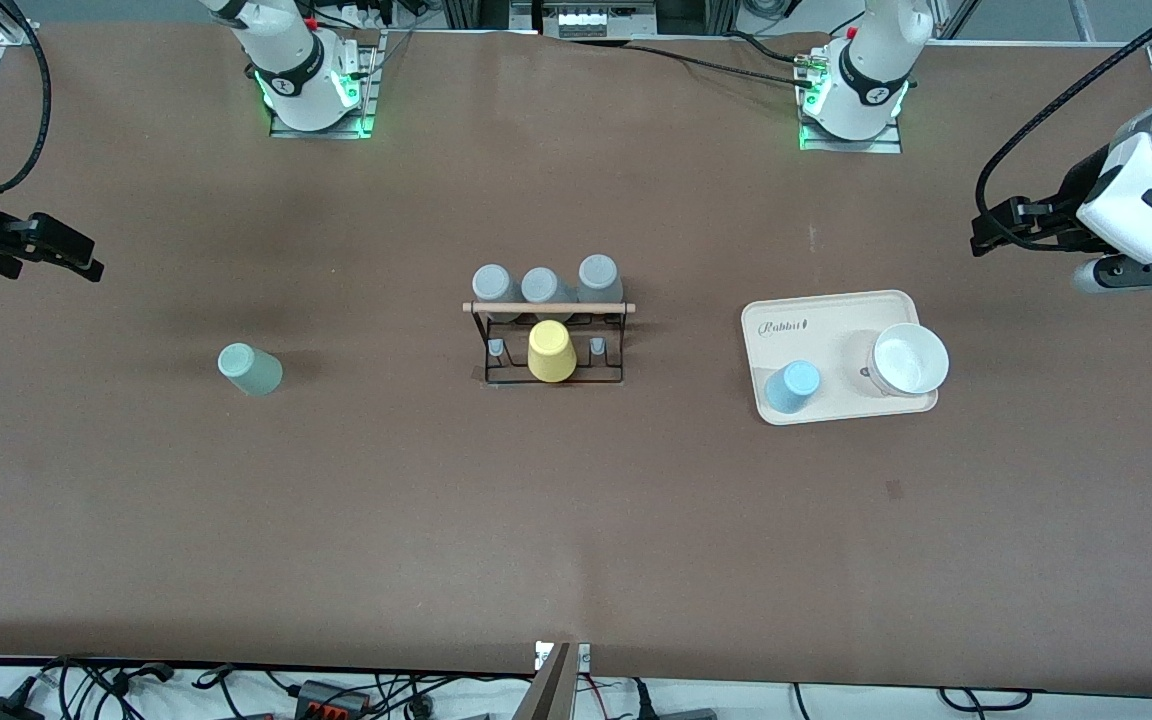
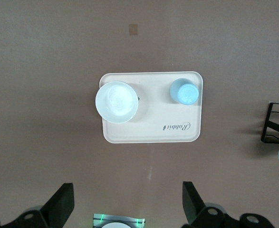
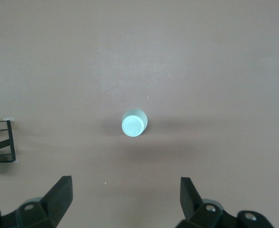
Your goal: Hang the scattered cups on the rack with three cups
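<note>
A pale mint green cup (image 1: 249,368) stands upside down on the table toward the right arm's end; it also shows in the right wrist view (image 3: 134,122). A light blue cup (image 1: 793,386) stands upside down on a cream tray (image 1: 836,320); it also shows in the left wrist view (image 2: 185,91). The black wire rack (image 1: 548,308) with a wooden rod stands mid-table and holds a yellow cup (image 1: 551,351). My right gripper (image 1: 56,250) (image 3: 125,185) is open and empty, high over the table's right-arm end. My left gripper (image 1: 1001,228) (image 2: 127,190) is open and empty, high over the left-arm end.
Three grey cups (image 1: 542,285) stand in a row on the rack, farther from the front camera than the yellow cup. A white bowl (image 1: 908,358) (image 2: 116,101) sits on the tray (image 2: 149,128) beside the blue cup. The rack's edge shows in both wrist views (image 2: 277,123) (image 3: 1,140).
</note>
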